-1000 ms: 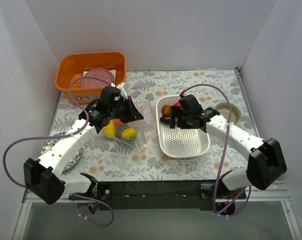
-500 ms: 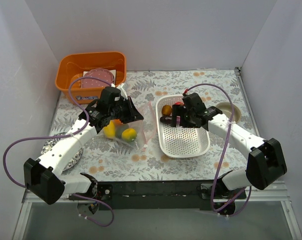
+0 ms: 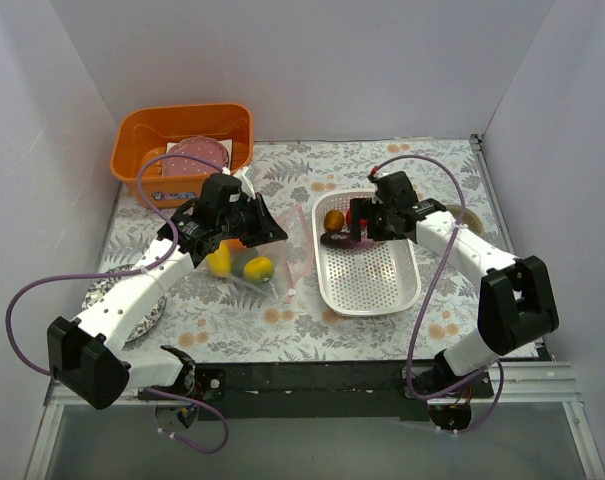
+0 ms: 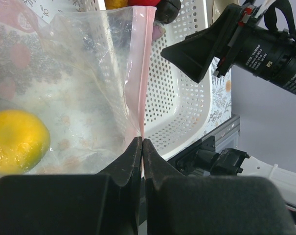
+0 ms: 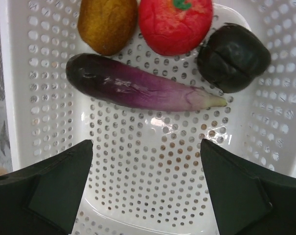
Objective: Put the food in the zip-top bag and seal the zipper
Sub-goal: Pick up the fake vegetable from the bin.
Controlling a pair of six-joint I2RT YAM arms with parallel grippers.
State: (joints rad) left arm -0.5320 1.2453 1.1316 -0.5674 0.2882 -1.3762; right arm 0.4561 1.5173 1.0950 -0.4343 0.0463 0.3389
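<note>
The left pincer [image 4: 142, 143] is pinched closed on the narrow pink zipper strip [image 4: 144, 73] at the mouth of the thin clear plastic bag [image 4: 84, 63]. The bag spreads out ahead of its tips, with a yellow toy fruit [image 4: 15, 139] inside. The right pincer [image 5: 147, 161] hangs wide open and empty over the white perforated basket [image 5: 152, 196]. Just beyond its tips lie a purple toy eggplant [image 5: 133, 88], a red toy apple [image 5: 174, 22], a brown piece [image 5: 107, 22] and a dark rounded piece [image 5: 233, 58].

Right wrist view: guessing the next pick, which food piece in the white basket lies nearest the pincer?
The long purple eggplant, lying crosswise just ahead of the open right pincer; the brown piece, red apple and dark round piece sit beyond it.
</note>
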